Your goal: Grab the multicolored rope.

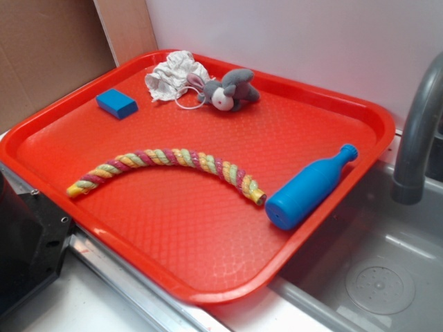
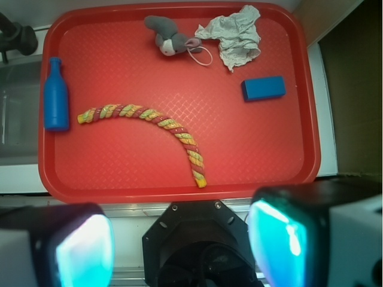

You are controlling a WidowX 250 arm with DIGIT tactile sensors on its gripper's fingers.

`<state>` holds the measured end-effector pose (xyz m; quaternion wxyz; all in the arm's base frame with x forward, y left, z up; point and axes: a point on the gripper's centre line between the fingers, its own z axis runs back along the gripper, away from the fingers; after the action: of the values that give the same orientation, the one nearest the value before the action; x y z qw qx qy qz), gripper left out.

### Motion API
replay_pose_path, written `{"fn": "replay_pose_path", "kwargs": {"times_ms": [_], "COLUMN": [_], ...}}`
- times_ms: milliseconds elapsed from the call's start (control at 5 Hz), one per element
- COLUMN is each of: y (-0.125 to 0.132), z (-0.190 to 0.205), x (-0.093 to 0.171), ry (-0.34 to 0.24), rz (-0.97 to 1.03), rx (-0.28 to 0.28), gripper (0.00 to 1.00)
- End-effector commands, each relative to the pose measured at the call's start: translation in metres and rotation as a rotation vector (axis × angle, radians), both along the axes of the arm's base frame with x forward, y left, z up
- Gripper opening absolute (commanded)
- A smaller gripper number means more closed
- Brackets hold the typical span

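The multicolored rope (image 1: 166,163) lies in a curve across the middle of the red tray (image 1: 208,266). It is twisted from yellow, pink and pale green strands. In the wrist view the rope (image 2: 157,122) arcs from the blue bottle toward the tray's near edge. My gripper (image 2: 182,248) is open and empty, high above the robot base, back from the tray (image 2: 179,190). Its two fingers show at the bottom left (image 2: 84,251) and bottom right (image 2: 287,239). The gripper does not show in the exterior view.
A blue bottle (image 1: 309,188) lies at the rope's right end. A blue block (image 1: 116,104), a crumpled white cloth (image 1: 169,76) and a grey plush toy (image 1: 228,90) sit at the tray's far side. A sink with a grey faucet (image 1: 415,131) is to the right.
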<state>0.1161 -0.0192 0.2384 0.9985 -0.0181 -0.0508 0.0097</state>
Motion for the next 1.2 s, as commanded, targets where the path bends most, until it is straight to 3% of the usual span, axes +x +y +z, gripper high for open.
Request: {"fn": "replay_pose_path", "kwargs": {"times_ms": [0, 200, 400, 600, 1000], "y": [0.0, -0.017, -0.036, -0.039, -0.039], "z": [0.0, -0.033, -0.055, -0.072, -0.072], "x": [0.0, 0.029, 0.047, 0.06, 0.06], "ry": [0.0, -0.048, -0.086, -0.049, -0.049], "rz": [0.0, -0.251, -0.437, -0.545, -0.545], "rx": [0.0, -0.041, -0.039, -0.063, -0.063], "gripper": [1.0, 1.0, 1.0, 1.0, 1.0]}}
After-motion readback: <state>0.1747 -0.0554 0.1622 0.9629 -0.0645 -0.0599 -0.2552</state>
